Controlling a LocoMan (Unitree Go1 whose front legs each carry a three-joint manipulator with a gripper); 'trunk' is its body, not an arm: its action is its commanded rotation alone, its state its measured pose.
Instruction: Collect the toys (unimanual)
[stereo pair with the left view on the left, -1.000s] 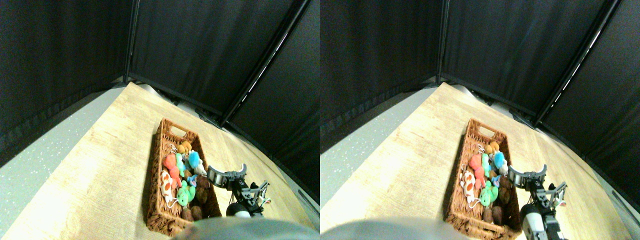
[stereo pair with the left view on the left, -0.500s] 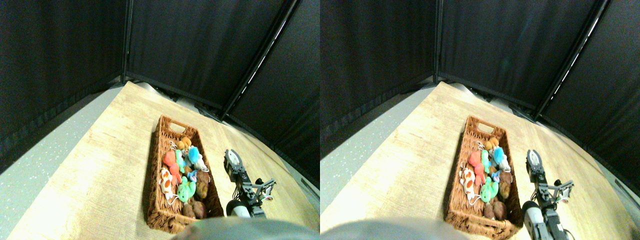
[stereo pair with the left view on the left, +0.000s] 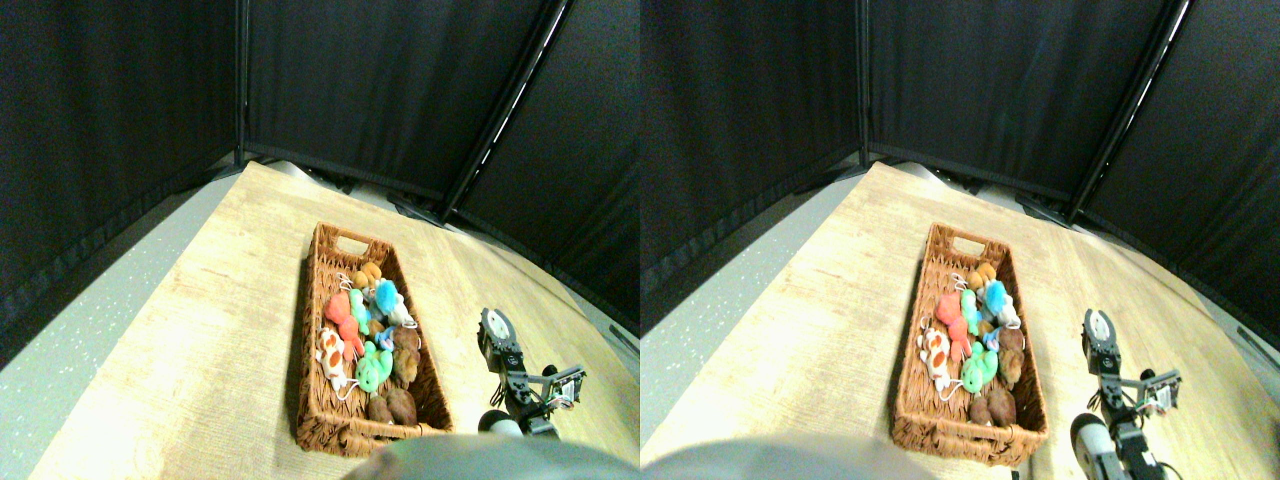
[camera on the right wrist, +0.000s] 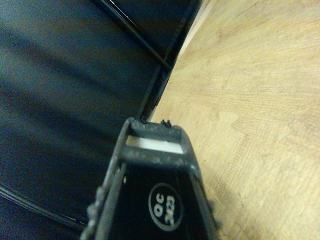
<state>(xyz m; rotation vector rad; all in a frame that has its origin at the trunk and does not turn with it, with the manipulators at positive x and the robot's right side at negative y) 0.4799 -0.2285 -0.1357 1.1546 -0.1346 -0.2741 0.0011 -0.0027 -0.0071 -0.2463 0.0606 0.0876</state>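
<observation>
The toys lie piled inside the long brown wicker basket at the middle of the wooden floor: an orange one, a blue-white one, a red one, a white-orange spotted one, a green one and brown ones near the close end. My right gripper hangs to the right of the basket, clear of its rim, pointing away from me, with no toy on it. The wrist view shows only the dark jaw frame against bare wood and black curtain, with no toy in sight.
Black curtains on a dark frame close off the back and right. The wooden floor panel borders a grey speckled strip on the left. In the wrist view, the curtain stands close beyond the jaw.
My gripper has swung away from over the basket's right rim to the floor on its right and has turned edge-on. The whole picture has also shifted a little.
</observation>
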